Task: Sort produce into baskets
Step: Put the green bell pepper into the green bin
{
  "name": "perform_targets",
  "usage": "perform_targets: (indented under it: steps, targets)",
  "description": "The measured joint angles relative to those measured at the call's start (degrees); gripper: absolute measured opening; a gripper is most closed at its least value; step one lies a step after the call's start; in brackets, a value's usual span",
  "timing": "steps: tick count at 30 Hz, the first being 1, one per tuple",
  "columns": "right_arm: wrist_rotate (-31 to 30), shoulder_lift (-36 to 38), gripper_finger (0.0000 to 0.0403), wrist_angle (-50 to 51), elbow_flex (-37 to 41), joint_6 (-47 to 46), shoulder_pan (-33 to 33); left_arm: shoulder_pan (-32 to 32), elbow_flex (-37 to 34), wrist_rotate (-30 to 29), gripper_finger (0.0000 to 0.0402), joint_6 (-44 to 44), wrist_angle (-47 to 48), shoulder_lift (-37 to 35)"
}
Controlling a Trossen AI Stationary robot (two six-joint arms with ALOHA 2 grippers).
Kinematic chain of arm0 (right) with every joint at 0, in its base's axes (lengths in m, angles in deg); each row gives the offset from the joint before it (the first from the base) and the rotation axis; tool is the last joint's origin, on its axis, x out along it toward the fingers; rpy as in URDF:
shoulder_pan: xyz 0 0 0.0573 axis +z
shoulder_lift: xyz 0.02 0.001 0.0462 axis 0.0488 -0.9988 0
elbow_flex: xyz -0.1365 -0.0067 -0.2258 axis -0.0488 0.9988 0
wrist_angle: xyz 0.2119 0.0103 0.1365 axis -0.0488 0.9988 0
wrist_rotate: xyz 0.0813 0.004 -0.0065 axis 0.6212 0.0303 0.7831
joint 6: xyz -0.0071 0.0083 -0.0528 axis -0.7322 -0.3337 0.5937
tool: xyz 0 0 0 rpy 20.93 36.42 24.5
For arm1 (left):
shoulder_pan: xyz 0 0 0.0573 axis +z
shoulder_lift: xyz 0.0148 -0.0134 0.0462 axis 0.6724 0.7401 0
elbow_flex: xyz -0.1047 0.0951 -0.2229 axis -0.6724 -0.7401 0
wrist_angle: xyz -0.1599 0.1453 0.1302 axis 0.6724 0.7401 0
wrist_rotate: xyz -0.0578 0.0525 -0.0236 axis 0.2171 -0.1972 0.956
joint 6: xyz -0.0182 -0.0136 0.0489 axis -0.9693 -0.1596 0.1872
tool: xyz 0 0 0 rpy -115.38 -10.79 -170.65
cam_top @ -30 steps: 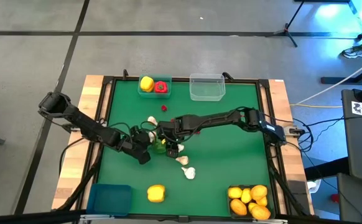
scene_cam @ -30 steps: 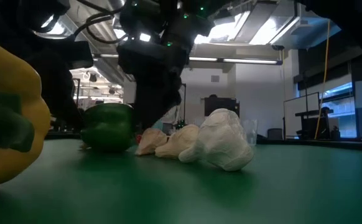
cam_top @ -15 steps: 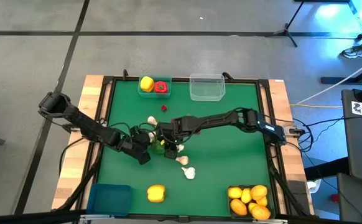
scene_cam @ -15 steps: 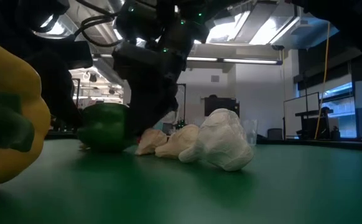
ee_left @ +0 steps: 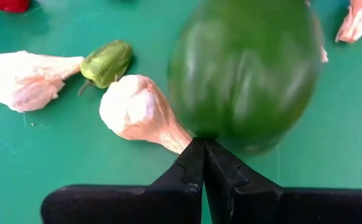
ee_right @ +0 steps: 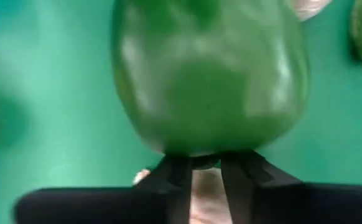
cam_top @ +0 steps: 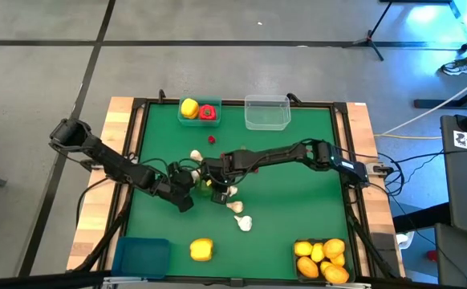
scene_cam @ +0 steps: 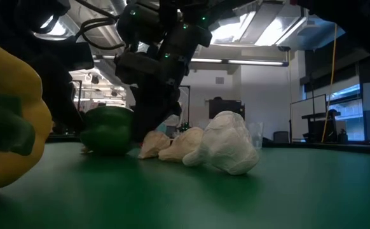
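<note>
- Green pepper [cam_top: 207, 186] sat mid-bench between both grippers, unmoved since a second earlier.
- Right gripper [cam_top: 215, 172] had edged closer at its 1 o'clock, jaws slightly spread.
- Left gripper [ee_left: 204, 163] waited at 9 o'clock, jaws pressed together.
- Grasp looked imminent.

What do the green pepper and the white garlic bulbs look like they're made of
The big green bell pepper looks like smooth glossy plastic, judging by its soft highlights. The white garlic bulbs look matte, probably moulded plastic or foam; their surface is dull and faintly ridged, so I can't tell which.
</note>
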Motion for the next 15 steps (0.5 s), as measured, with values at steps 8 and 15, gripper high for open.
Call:
perform_targets:
  steps: [8, 15]
  targets:
    - [-2.07, 0.04, 0.0021, 0.5, 0.0, -0.4, -0.07, 0.01, 0.0, 0.23, 0.0, 0.01, 0.05, -0.04]
    - [-0.95, 0.07, 0.0006, 1.54, -0.33, -0.36, -0.09, 0.01, 0.0, 4.44, 0.0, -1.78, 0.38, -0.49]
